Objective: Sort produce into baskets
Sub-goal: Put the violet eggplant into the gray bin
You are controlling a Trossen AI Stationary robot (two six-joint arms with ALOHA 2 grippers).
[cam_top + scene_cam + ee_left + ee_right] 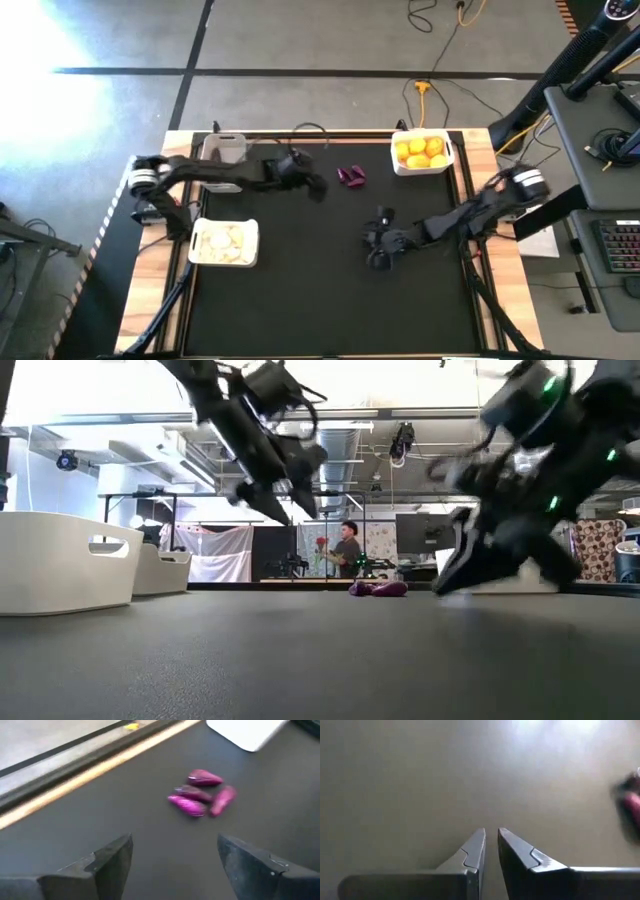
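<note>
Counting four purple eggplants (pixel 202 799) in a tight cluster on the black mat (pixel 300 290), just past the left gripper (pixel 175 865), which hangs spread wide and empty. Right gripper (pixel 491 851) is pinched nearly closed on nothing, low over mid-mat. Three baskets: yellow citrus basket (pixel 423 153), garlic basket (pixel 224 243), grey basket (pixel 224 148).

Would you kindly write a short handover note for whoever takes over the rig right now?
Left gripper: open, empty, above the mat beside the purple pieces.
Right gripper: fingers shut, empty, low over mid-mat.
Done: yellow and orange citrus in the far right white basket; whitish bulbs in the near left white basket.
Left: four purple pieces lie loose on the mat; the greyish basket at far left looks empty.
</note>
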